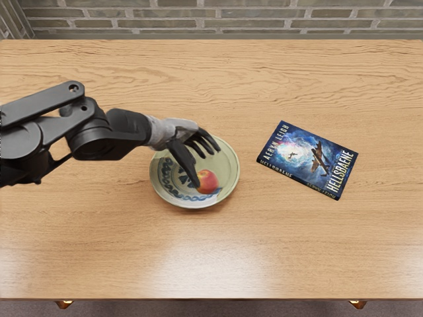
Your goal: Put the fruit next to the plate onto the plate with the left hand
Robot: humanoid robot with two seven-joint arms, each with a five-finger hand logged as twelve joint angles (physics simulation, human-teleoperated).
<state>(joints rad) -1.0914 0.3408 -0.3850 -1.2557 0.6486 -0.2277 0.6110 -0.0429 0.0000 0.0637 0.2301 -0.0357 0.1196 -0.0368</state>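
A small red-and-orange round fruit [208, 180] lies inside the shallow pale-green plate [228, 160], toward its lower right. The dark left robot hand [187, 142] hovers over the plate's upper left, fingers spread apart, gripping nothing, one digit reaching beside the fruit. A blue paperback book [307, 160] lies well apart to the right on the light wooden bench [264, 251].

A red apple [208, 180] lies in the patterned plate [229, 165] near the middle of the wooden counter [264, 251]. The left robot hand [184, 142], reaching in from the left, hangs over the plate with fingers [206, 142] spread, one fingertip just beside the apple. A paperback book [307, 160] lies flat to the right, well apart.
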